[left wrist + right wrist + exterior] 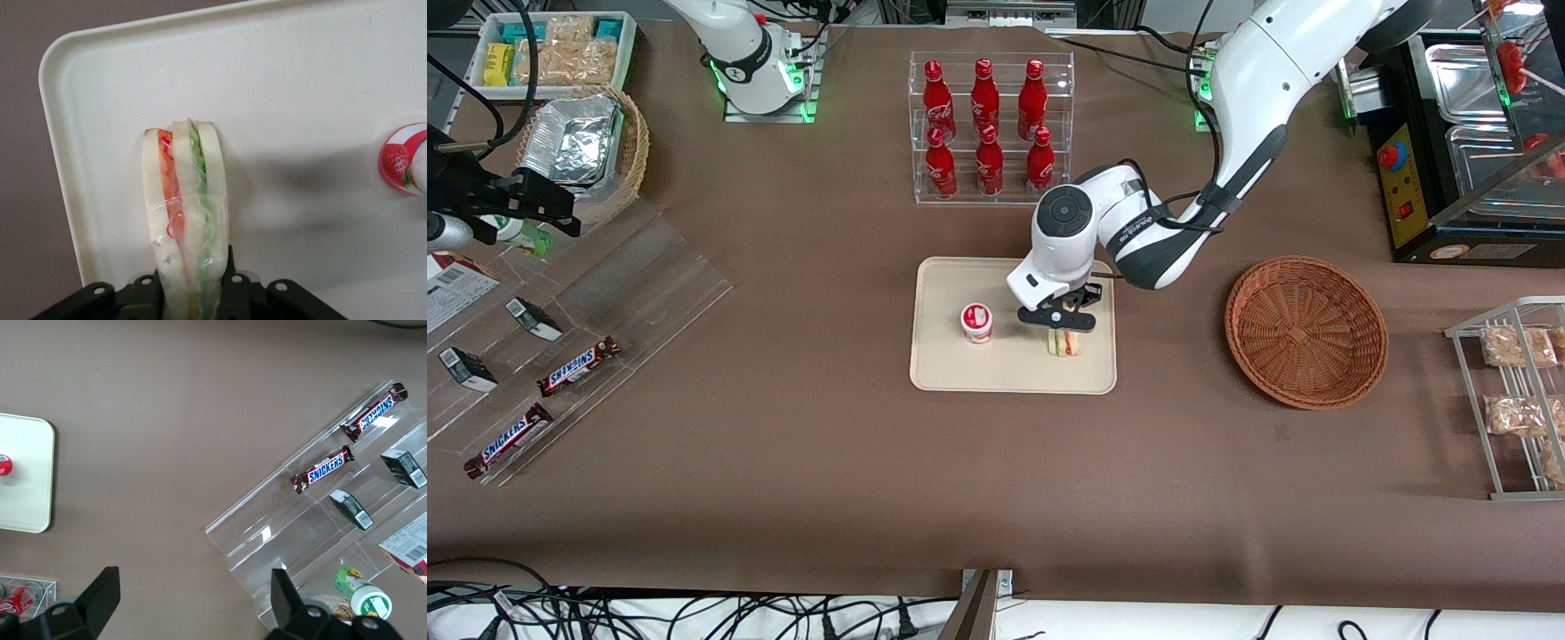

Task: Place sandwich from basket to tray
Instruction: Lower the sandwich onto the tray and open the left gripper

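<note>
The sandwich (pixel 1064 344) (pixel 187 200), a plastic-wrapped wedge with red and green filling, stands on edge on the cream tray (pixel 960 373) (pixel 300 87), close to the tray's rim toward the working arm's end. My left gripper (pixel 1060 324) (pixel 191 293) comes down on it from above and is shut on it, one dark finger pressed against each bread face. The reddish-brown woven basket (pixel 1305 331) sits on the table beside the tray, toward the working arm's end, with nothing in it.
A small strawberry yoghurt cup (pixel 976 322) (pixel 404 160) stands on the tray beside the sandwich. A clear rack of red bottles (pixel 989 124) stands farther from the front camera than the tray. A wire snack rack (pixel 1516 400) lies past the basket.
</note>
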Controlling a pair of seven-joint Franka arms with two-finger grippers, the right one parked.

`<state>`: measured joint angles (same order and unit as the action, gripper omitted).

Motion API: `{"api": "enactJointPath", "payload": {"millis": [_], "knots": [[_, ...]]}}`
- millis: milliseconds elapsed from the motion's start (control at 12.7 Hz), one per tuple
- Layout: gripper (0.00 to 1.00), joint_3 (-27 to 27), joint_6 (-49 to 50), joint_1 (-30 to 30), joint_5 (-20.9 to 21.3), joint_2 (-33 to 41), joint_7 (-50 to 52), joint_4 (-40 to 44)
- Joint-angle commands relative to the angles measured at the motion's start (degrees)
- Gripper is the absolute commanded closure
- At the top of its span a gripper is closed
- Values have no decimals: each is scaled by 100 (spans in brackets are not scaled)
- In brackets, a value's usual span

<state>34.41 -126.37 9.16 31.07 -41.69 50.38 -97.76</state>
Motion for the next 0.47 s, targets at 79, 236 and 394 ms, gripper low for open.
{"api": "enactJointPath", "payload": {"millis": [79,236,394], "knots": [[0,-23,15,42,163,-15,60,143],[0,4,59,-28,154,73,42,178],[0,4,77,-90,101,309,68,195]]}}
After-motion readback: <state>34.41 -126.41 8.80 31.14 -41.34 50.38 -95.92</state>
